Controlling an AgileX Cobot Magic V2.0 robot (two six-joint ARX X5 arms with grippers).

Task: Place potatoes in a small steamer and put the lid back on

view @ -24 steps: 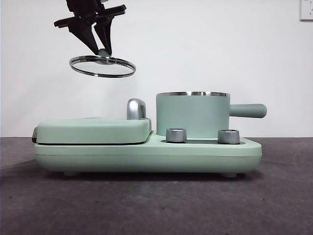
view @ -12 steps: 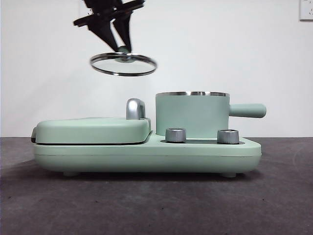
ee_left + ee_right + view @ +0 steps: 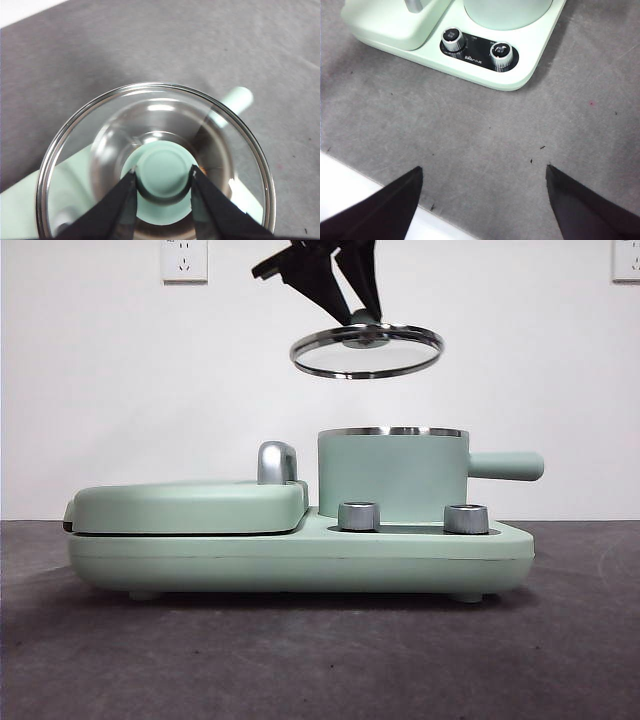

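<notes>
My left gripper (image 3: pixel 363 320) is shut on the mint-green knob (image 3: pixel 162 172) of the clear glass lid (image 3: pixel 367 352). It holds the lid level in the air, well above the small steamer (image 3: pixel 393 480) and a little left of its centre. In the left wrist view the steel inside of the steamer (image 3: pixel 150 115) and its green handle (image 3: pixel 239 98) show through the glass. The potato is hidden. My right gripper (image 3: pixel 482 200) is open and empty above the grey table in front of the appliance; the steamer's wall (image 3: pixel 507 10) shows in that view too.
The steamer stands on a mint-green base (image 3: pixel 300 560) with two steel dials (image 3: pixel 360 516) (image 3: pixel 467 519). A flat green griddle cover (image 3: pixel 190 505) with a steel handle (image 3: pixel 277 462) lies to the left. A white table edge (image 3: pixel 350 200) lies under my right gripper.
My left gripper has carried the lid to the right and slightly up, from above the griddle cover to above the steamer. The appliance has not moved.
</notes>
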